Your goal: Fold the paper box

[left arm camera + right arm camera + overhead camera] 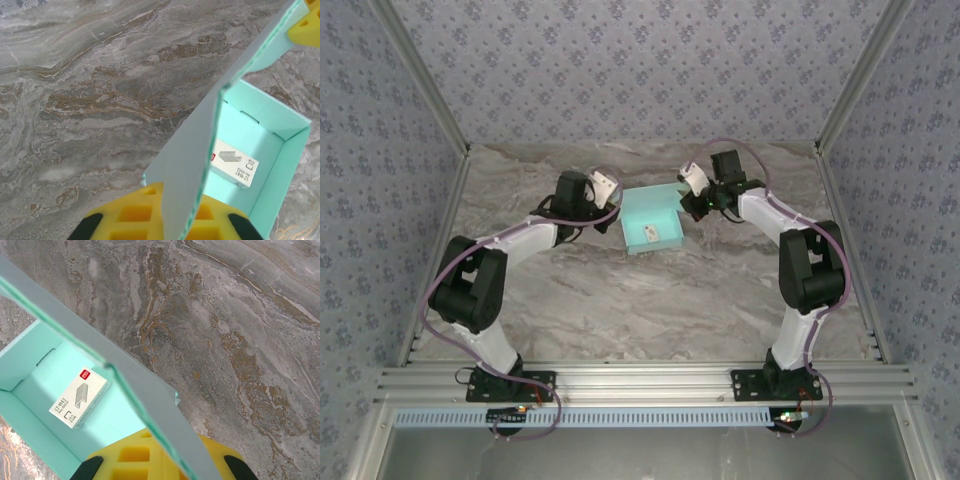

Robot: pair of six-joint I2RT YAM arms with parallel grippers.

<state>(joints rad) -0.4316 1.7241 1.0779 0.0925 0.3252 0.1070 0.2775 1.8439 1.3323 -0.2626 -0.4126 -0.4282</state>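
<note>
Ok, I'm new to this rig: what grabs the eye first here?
The pale turquoise paper box, half folded at the far middle of the marble table. The yellow left fingers and right fingers pinch the two ends of its raised lid, and a small white box lies inside.

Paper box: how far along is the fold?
Done: the paper box stands as an open tray with its walls up and a small staple packet inside. In hand: the left fingers and right fingers pinch the raised lid at its opposite ends. Left: the lid is not yet folded over; the top is open.
</note>
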